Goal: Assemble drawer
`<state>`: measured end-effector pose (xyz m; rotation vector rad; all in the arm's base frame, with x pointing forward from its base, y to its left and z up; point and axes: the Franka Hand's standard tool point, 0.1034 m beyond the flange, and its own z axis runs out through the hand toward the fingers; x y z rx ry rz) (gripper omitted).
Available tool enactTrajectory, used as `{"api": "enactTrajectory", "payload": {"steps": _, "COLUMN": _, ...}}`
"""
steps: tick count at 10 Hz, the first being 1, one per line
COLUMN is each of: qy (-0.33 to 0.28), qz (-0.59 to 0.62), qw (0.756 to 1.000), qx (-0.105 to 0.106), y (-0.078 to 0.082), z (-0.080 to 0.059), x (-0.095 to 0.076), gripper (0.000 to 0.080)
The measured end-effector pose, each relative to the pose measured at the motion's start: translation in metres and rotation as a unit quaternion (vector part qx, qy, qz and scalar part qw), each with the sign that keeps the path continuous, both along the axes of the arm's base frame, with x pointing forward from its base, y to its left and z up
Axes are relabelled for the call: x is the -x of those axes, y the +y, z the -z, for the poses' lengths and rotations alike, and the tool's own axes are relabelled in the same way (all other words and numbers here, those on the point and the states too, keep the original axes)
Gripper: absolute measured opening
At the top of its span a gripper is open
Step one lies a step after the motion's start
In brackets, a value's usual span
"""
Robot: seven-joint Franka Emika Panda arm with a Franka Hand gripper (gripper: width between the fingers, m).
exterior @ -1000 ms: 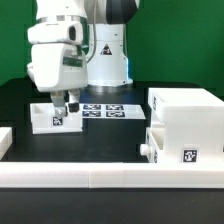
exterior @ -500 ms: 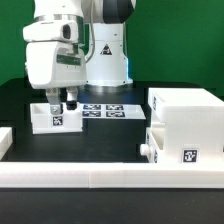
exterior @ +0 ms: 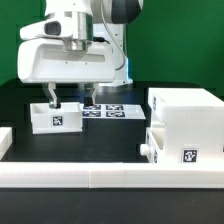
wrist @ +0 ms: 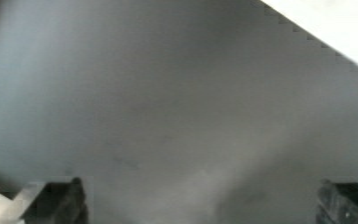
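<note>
A small white tray (exterior: 55, 118) with a square tag stands on the black table at the exterior view's left. My gripper (exterior: 72, 98) hangs just above and behind it, open wide and empty; one finger (exterior: 52, 96) is over the tray's back edge, the other over the marker board. The large white housing (exterior: 186, 112) stands at the exterior view's right, with a second small tray (exterior: 172, 148) at its lower front. The wrist view is blurred: my gripper (wrist: 201, 205) shows only dark fingertips (wrist: 53, 201) against a pale grey surface.
The marker board (exterior: 108, 110) lies behind the tray near the robot base. A long low white rail (exterior: 100, 176) runs along the front, and a short white piece (exterior: 5, 140) sits at the left edge. A white patch (wrist: 345, 25) fills one corner of the wrist view.
The hand has turned about its vertical axis, so both fingers now show spread apart instead of edge-on. It stays above the small tray at the left.
</note>
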<state>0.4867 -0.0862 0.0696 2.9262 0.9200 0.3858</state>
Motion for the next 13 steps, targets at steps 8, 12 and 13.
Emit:
{"api": "enactTrajectory", "payload": {"steps": 8, "qy": 0.078, "qz": 0.099, "qw": 0.992, "qx": -0.030, "y": 0.017, "z": -0.003, "x": 0.026, "gripper": 0.0649}}
{"api": "enactTrajectory", "payload": {"steps": 12, "qy": 0.158, "qz": 0.105, "qw": 0.981, "qx": -0.029, "y": 0.040, "z": -0.005, "x": 0.034, "gripper": 0.0649}}
{"api": "enactTrajectory", "payload": {"steps": 13, "qy": 0.157, "qz": 0.105, "qw": 0.982, "qx": -0.030, "y": 0.040, "z": -0.005, "x": 0.032, "gripper": 0.0649}}
